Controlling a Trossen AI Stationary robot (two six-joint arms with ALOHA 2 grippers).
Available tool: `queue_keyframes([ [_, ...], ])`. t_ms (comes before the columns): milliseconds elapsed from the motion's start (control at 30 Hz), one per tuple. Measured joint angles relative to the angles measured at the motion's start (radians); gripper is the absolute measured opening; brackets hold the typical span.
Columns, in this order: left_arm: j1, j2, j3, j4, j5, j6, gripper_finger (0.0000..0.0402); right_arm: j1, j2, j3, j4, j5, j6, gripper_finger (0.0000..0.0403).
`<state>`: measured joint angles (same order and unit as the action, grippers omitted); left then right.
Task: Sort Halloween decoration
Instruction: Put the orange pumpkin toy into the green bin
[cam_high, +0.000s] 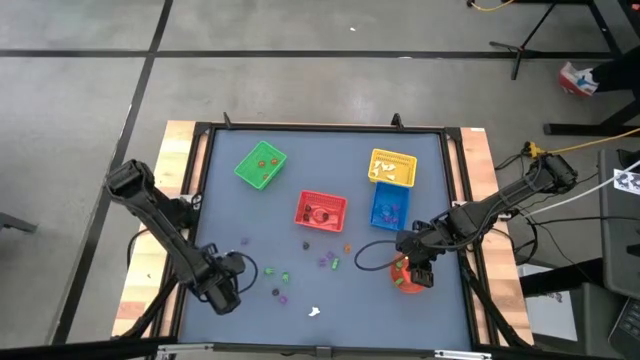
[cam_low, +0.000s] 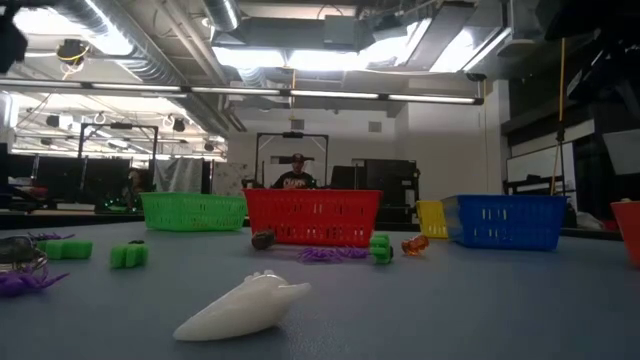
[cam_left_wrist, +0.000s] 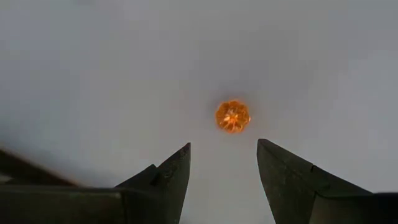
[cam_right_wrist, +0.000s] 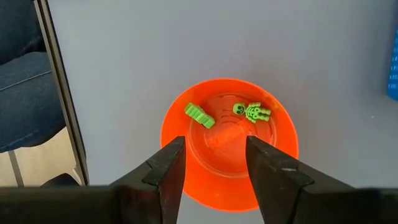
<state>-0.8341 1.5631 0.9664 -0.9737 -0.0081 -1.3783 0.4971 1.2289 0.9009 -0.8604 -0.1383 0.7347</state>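
Note:
Halloween decoration trinkets lie scattered on the grey table: green ones (cam_high: 277, 272), purple ones (cam_high: 329, 261), a white one (cam_low: 245, 305) near the front edge. My left gripper (cam_high: 226, 288) points down at the front left, open, above a tiny orange pumpkin (cam_left_wrist: 232, 116) that rests on the table just beyond its fingertips. My right gripper (cam_right_wrist: 214, 158) hangs open over a round orange bowl (cam_right_wrist: 230, 140) at the front right. In the bowl lie a green skeleton (cam_right_wrist: 252, 111) and a green block (cam_right_wrist: 199, 115).
Four square baskets stand farther back: green (cam_high: 260, 165), red (cam_high: 320, 210), yellow (cam_high: 392, 167) and blue (cam_high: 388, 206). The table has a raised black frame (cam_high: 200, 190). A black cable (cam_high: 372, 252) loops by the bowl. A person sits beyond the table's far edge (cam_low: 294, 175).

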Motion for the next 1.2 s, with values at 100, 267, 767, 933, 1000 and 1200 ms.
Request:
queue_keyframes([
  [100,0.001,0.0,-0.059,0.103,0.004,-0.007,0.0169,0.0,0.0,0.0,0.0,0.0,0.0,0.0167],
  [267,0.001,0.001,-0.134,0.225,0.006,-0.024,0.0169,0.0,0.0,0.0,0.0,0.0,-0.009,0.0167],
  [767,0.0,-0.004,-0.207,0.312,-0.02,-0.087,0.0169,0.0,0.0,0.0,0.0,0.0,-0.01,0.0167],
  [933,0.0,-0.003,-0.208,0.31,-0.021,-0.064,0.0168,0.0,0.0,0.0,0.0,0.0,-0.01,0.0167],
  [1000,0.0,-0.003,-0.209,0.309,-0.021,-0.064,0.0162,0.0,0.0,0.0,0.0,0.0,-0.01,0.0167],
  [1200,0.0,-0.002,-0.21,0.31,-0.024,-0.059,0.0124,0.0,0.0,0.0,0.0,0.0,-0.01,0.0167],
])
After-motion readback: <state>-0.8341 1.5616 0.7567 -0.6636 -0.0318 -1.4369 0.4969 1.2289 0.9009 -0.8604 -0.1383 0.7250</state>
